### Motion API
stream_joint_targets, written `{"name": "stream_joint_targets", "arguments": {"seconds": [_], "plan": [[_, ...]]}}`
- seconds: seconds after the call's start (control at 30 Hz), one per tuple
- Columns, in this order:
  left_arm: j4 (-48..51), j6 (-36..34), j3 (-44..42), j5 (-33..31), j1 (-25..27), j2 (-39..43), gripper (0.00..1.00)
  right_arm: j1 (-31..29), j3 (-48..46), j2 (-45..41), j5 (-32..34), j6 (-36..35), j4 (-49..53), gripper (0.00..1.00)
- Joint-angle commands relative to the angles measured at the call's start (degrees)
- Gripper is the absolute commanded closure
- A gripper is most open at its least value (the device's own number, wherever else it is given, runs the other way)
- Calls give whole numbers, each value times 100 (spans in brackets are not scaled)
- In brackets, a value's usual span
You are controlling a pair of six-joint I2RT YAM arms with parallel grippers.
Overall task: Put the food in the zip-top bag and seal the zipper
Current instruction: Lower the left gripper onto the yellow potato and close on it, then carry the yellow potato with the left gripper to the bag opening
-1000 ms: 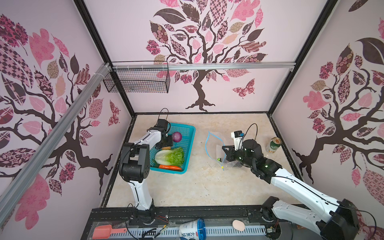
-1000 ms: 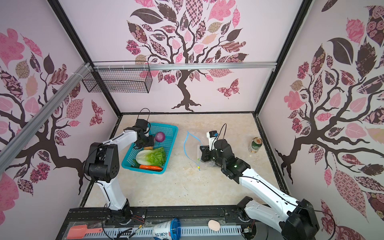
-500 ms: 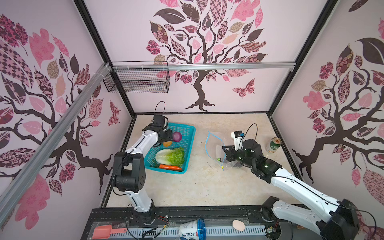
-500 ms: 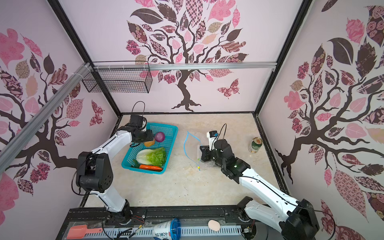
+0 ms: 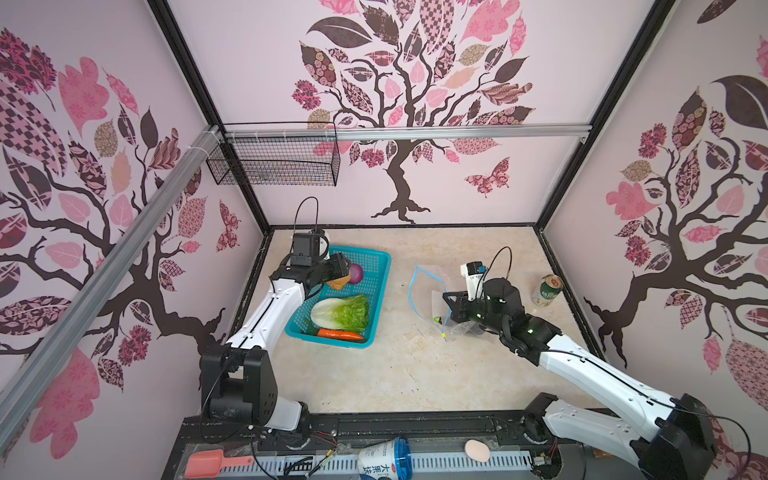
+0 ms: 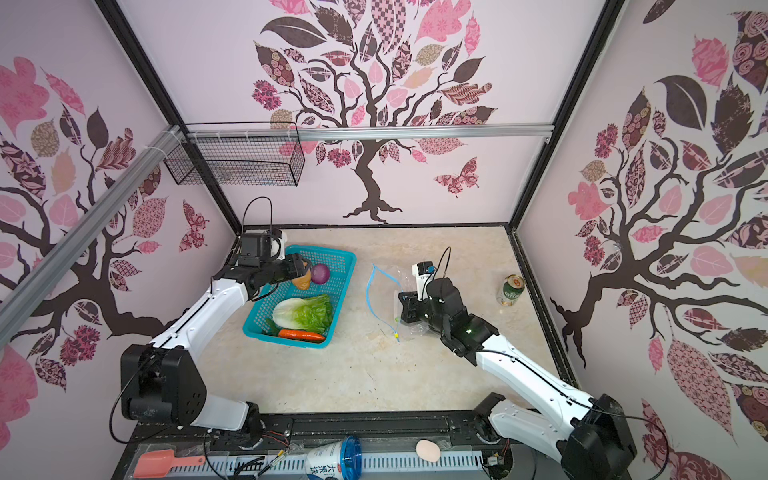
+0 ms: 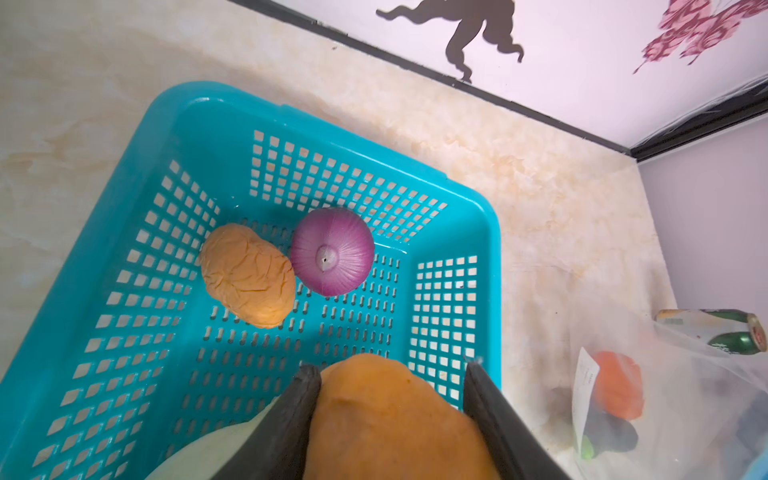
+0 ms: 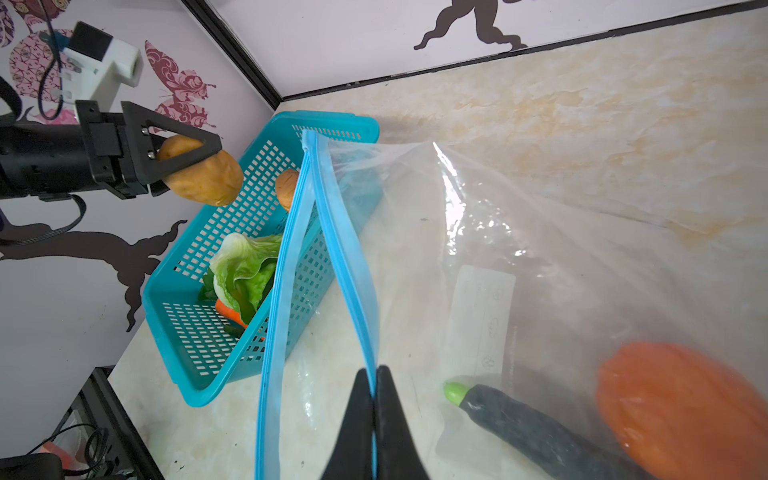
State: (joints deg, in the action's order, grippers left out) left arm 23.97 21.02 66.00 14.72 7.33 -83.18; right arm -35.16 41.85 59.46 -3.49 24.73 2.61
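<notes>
The left gripper (image 7: 390,368) has risen out of the teal basket (image 7: 232,120) over the last second. It was low among the vegetables then, and it now hangs above the basket's far end, with its arm swung further toward the front. Its jaws are partway closed on a tan potato (image 8: 208,178), which sticks out past the fingertips clear of the basket floor.

Below it, a second potato (image 7: 247,276) and the purple onion (image 7: 332,251) lie touching each other where they were. The lettuce (image 5: 343,311) and carrot (image 5: 338,333) lie at the near end as before.

The right gripper (image 8: 376,374) has not moved. It is closed tight on one side of the light-blue zipper (image 8: 345,266), holding the mouth of the zip-top bag (image 8: 540,216) up and open toward the basket. The bag lies on the counter (image 5: 395,374), well right of the basket. The eggplant (image 8: 532,424) and the orange pumpkin (image 8: 681,407) are inside it.
</notes>
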Motion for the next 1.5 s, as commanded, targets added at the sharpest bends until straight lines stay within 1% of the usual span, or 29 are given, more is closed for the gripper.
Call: {"name": "stream_joint_targets", "arguments": {"seconds": [0.0, 0.1, 0.2, 0.27, 0.4, 0.5, 0.6, 0.7, 0.77, 0.83, 0.93, 1.1, 1.37, 1.47], "plan": [[-305, 134, -220, 87, 55, -2, 46, 9, 205, -72, -32, 93, -96, 100], [-205, 230, -151, 268, 219, -48, 47, 10, 184, -125, -23, 102, -60, 100], [-229, 357, -128, 386, 616, 73, 47, 9, 157, -171, 19, 111, -32, 100], [-402, 654, -228, 698, 832, 212, 47, 13, 137, -187, 39, 131, -43, 100], [-1433, 1596, -816, 1271, 1140, 651, 47, 9, 106, -150, 15, 205, -98, 100], [-2194, 2189, -1137, 1286, 1498, 983, 48, 10, 118, -77, -23, 245, -116, 100], [-2538, 2483, -1264, 924, 1952, 1273, 48, 11, 146, 3, -68, 311, -151, 100], [-2816, 2567, -1327, 468, 2451, 1485, 48, 9, 148, 39, -116, 384, -206, 100], [-2997, 2512, -1348, 133, 2791, 1558, 48, 9, 148, 47, -156, 422, -242, 100], [-3216, 2335, -1379, -334, 3157, 1564, 48, 9, 148, 48, -179, 454, -255, 100], [-3605, 2050, -1404, -871, 3587, 1424, 48, 9, 172, 57, -251, 494, -261, 100], [-3851, 1583, -1343, -1367, 3932, 940, 47, 11, 201, 52, -302, 514, -236, 100], [-3930, 1559, -1511, -1681, 4054, 327, 48, 9, 169, -13, -251, 524, -281, 100], [-3733, 1500, -1431, -1765, 4126, 173, 48, 9, 157, -5, -258, 518, -292, 100]]}}
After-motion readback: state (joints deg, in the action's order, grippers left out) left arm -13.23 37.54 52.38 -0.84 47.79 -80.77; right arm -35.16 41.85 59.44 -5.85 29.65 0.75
